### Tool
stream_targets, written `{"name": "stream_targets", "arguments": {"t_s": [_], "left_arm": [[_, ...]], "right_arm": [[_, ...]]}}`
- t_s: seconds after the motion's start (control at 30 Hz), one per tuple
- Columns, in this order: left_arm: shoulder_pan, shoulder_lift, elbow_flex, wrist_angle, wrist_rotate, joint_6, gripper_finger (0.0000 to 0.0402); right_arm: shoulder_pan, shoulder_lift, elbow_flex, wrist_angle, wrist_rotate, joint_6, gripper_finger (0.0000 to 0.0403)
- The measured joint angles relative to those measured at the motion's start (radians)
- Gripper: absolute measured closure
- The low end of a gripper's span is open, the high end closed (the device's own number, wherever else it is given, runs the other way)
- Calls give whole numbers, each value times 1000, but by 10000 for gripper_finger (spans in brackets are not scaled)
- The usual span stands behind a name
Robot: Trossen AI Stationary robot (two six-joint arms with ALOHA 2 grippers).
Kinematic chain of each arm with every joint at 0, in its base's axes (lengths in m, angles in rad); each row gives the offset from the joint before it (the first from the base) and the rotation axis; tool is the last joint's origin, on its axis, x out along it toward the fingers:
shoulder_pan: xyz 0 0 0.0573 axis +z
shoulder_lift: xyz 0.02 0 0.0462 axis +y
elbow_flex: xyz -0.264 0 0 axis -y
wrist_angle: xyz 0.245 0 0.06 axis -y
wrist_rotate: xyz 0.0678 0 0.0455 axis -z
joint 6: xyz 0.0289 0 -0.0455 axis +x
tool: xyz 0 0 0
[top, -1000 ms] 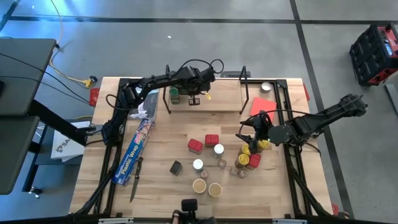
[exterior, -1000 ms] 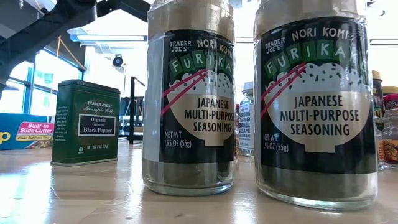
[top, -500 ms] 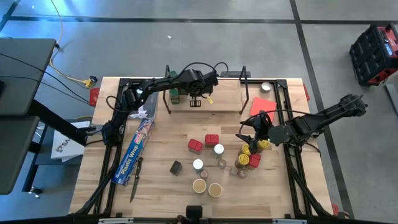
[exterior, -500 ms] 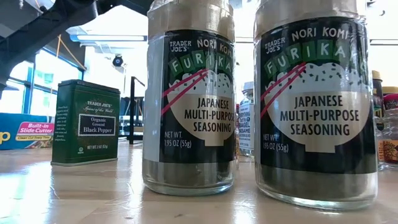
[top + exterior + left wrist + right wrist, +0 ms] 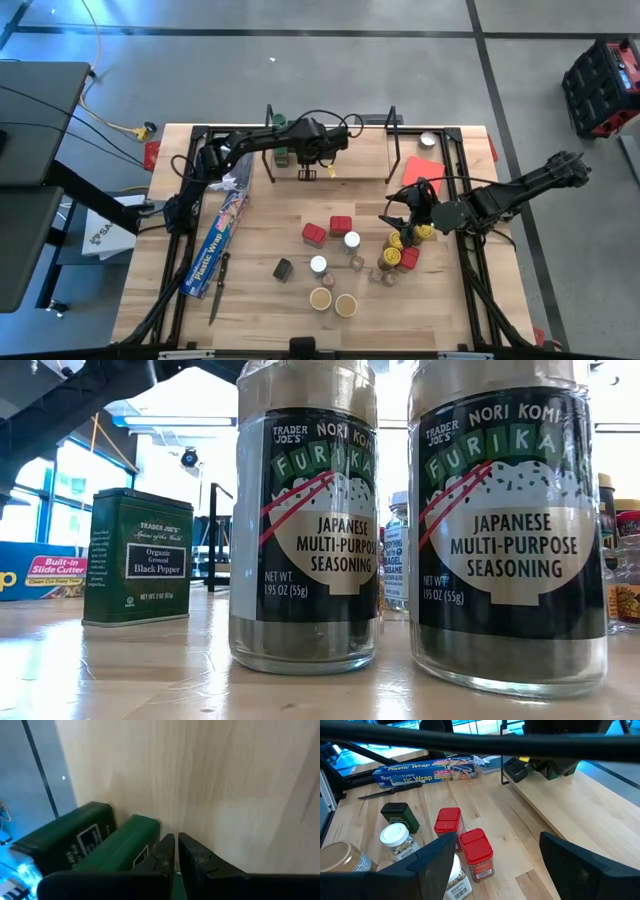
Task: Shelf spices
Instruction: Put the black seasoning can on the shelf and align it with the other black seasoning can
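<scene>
Standing on the shelf point(image 5: 350, 155) board are three green tins point(image 5: 95, 845), while the other spices point(image 5: 345, 255) are sitting clustered on the bench point(image 5: 260, 290). The left end effector point(image 5: 306, 172) is hanging just beside the tins, fingers together and empty. The right end effector point(image 5: 393, 222) is hovering over the cluster, fingers apart.

Two red tins point(image 5: 462, 841) stand at lower centre on the wooden table point(image 5: 485, 805), one just behind the other. Left of them sit a dark green tin point(image 5: 400, 816) and a white-lidded jar point(image 5: 396, 838); a tan lid point(image 5: 342, 856) shows at lower left. A blue plastic-wrap box point(image 5: 425, 771) lies across the upper left. The light shelf board point(image 5: 585, 815) fills the right. The right gripper point(image 5: 495, 862) has its fingers spread wide at the bottom.
</scene>
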Motion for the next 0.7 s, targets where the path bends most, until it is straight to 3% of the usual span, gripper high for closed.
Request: {"name": "stream_targets", "arguments": {"t_s": [0.5, 0.7], "left_arm": [[19, 1, -30, 90, -50, 110, 383], [-74, -6, 57, 3, -94, 47, 383]], "right_arm": [[0, 0, 0, 0, 0, 2, 119], [0, 0, 0, -1, 0, 0, 119]]}}
